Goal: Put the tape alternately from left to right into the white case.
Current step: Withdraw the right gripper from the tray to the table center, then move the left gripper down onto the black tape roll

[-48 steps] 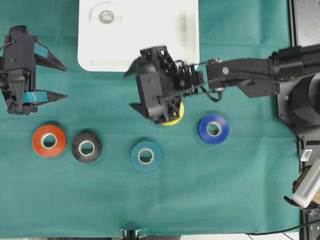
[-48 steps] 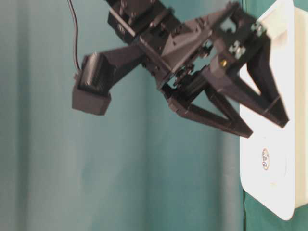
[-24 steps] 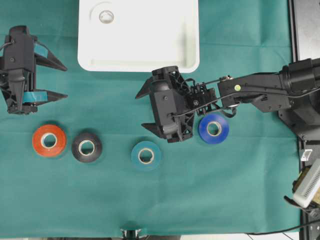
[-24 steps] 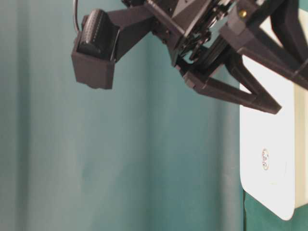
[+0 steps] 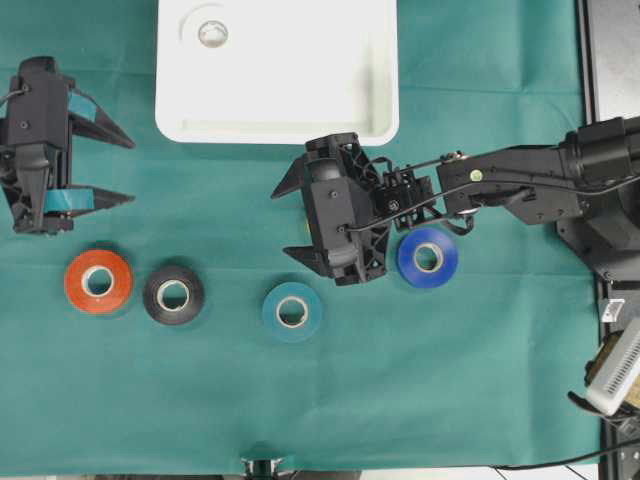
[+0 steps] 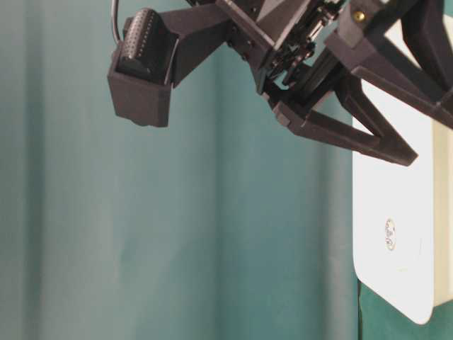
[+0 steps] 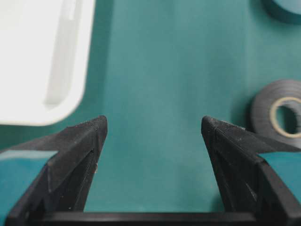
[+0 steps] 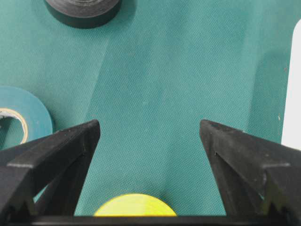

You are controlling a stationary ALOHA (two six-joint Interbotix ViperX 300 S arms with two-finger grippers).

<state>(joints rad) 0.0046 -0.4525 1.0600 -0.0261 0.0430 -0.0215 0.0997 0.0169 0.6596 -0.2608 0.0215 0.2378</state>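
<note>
Both arms are matte black. The left gripper [image 5: 100, 162] has tapering black fingers [image 7: 70, 155] backed with teal strips. The right gripper [image 5: 290, 220] shows an open-framework body, thin black cables, a brass-coloured screw, and a boxy ribbed wrist camera [image 6: 141, 67].

A: Where are the rolls? B: 5 lie on the green cloth: orange-red tape [image 5: 98, 282], black tape [image 5: 173, 294], teal tape [image 5: 291, 312], blue tape [image 5: 428, 257], yellow tape; white tape [image 5: 212, 33] sits in the white case [image 5: 300, 110]. A: Grippers? B: Left gripper [image 5: 112, 165] spread wide, empty; right gripper [image 5: 285, 220] spread beside blue.
</note>
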